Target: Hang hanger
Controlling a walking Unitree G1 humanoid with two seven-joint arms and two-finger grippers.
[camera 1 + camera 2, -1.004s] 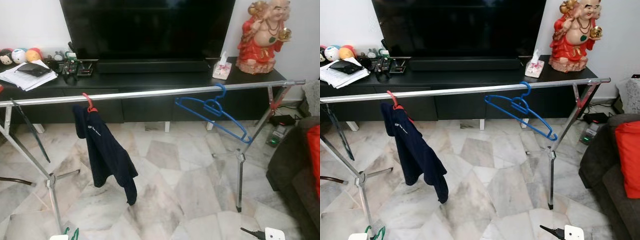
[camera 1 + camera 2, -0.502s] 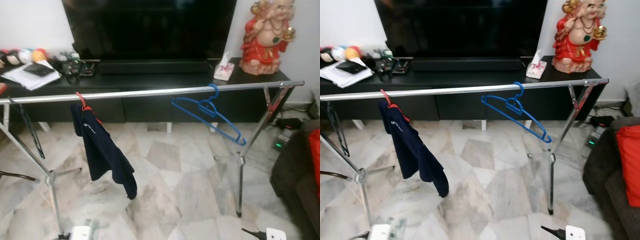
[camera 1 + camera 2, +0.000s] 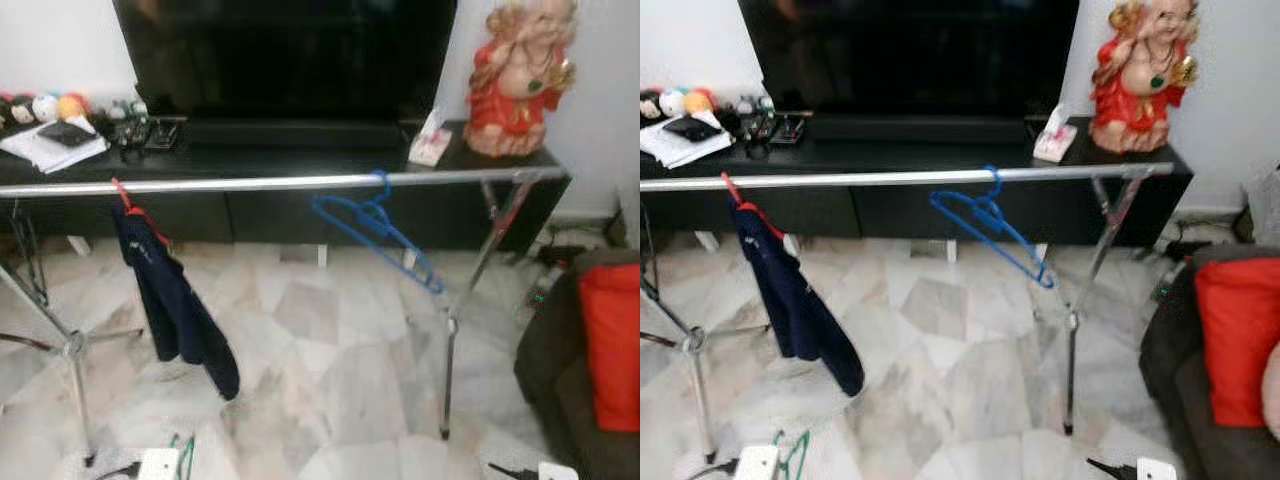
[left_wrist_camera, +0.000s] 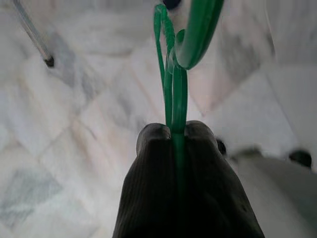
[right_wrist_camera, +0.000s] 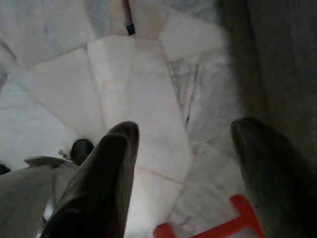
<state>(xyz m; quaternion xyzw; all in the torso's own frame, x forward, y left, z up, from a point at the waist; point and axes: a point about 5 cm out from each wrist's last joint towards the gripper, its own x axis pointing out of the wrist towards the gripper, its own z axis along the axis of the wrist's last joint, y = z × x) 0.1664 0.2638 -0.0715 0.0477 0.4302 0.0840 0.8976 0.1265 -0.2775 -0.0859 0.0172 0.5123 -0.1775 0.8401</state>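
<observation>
Left gripper [image 4: 176,133] pinching green hanger [image 4: 174,74]; hanger partly cropped.

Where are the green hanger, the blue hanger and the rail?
green hanger [image 4: 177,94]: left wrist view, on its neck just above the left gripper's closed jaws.
blue hanger [image 3: 992,222]: right eye view, on its shoulder bar below the hook.
rail [image 3: 260,183]: left eye view, on the bare bar mid-span.

A large dark television [image 3: 285,55] sits on a long black console [image 3: 300,160] against a white wall [image 3: 60,40], above a marble-tiled floor [image 3: 330,360]; right of the console, a dark sofa [image 3: 1200,400] with red cushion [image 3: 1240,335].
</observation>
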